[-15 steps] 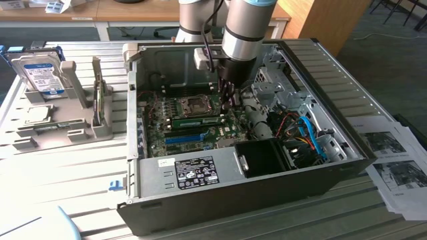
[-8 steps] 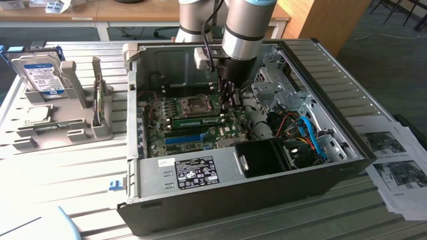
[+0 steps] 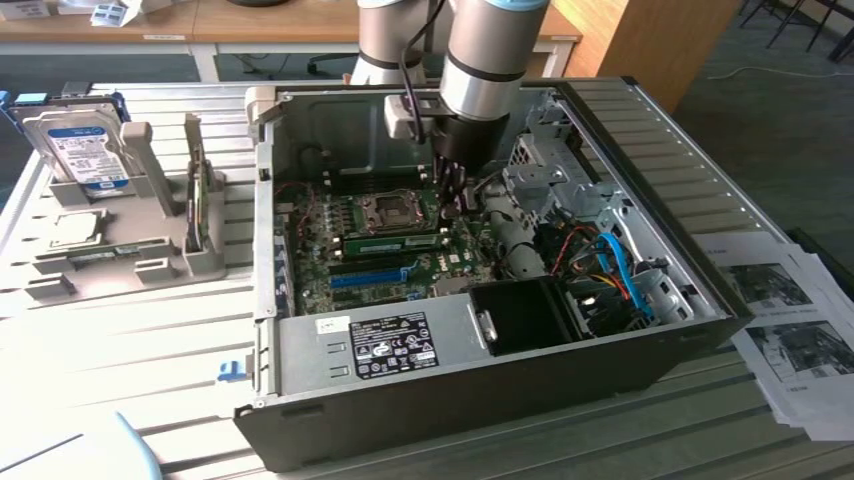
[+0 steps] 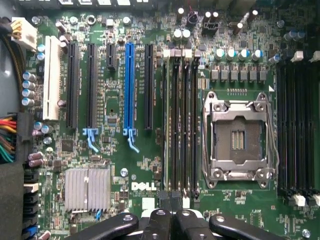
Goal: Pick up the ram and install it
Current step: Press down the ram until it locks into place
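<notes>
Slatted white tabletop [image 3: 147, 330] carries an open computer case [image 3: 494, 390] lying on its side, with printed sheets [image 3: 787, 330] at the edge on the exterior view's right and a grey holder [image 3: 120, 250] on the exterior view's left. A silver hard drive [image 3: 80, 150] stands upright in that holder.

Inside the case, the robot arm [image 3: 487, 60] reaches straight down over the green motherboard [image 3: 400, 260]. Its pincer [image 3: 451, 200] hangs just above the board, near the processor socket [image 3: 391, 208]. The pincer is clenched, its two fingers [image 4: 165, 220] pressed together with nothing between them.

The ram [image 3: 394, 241] lies along a memory slot on the motherboard, just in front of the processor socket toward the case's near wall. It sits just below and beside the pincer's tip, close but not gripped. In the wrist view the closed pincer [image 4: 171, 202] lines up with the end of the bank of dark memory slots [image 4: 180, 120] beside the socket [image 4: 239, 136], and a long blue slot [image 4: 129, 87] runs parallel further off. Whether the fingertips touch the stick cannot be told.
</notes>
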`<state>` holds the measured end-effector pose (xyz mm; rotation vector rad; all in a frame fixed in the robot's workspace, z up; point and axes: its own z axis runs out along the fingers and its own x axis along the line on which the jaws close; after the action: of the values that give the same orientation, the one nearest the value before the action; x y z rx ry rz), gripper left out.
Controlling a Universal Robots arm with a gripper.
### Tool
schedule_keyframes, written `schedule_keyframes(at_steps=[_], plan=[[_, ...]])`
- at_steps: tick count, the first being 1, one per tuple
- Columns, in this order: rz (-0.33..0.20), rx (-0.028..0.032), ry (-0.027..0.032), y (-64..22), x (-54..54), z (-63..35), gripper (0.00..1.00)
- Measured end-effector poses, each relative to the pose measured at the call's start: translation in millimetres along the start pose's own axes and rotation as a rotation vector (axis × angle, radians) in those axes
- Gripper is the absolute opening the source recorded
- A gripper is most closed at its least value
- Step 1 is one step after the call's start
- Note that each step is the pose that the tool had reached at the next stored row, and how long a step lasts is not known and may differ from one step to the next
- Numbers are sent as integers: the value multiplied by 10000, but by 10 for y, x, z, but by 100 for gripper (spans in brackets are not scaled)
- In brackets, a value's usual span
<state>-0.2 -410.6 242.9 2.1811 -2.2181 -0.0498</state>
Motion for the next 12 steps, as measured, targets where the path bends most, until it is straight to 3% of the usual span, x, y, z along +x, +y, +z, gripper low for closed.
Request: schedule_keyframes(at_steps=[12], plan=[[-1,2,-2,231,3,12,9]])
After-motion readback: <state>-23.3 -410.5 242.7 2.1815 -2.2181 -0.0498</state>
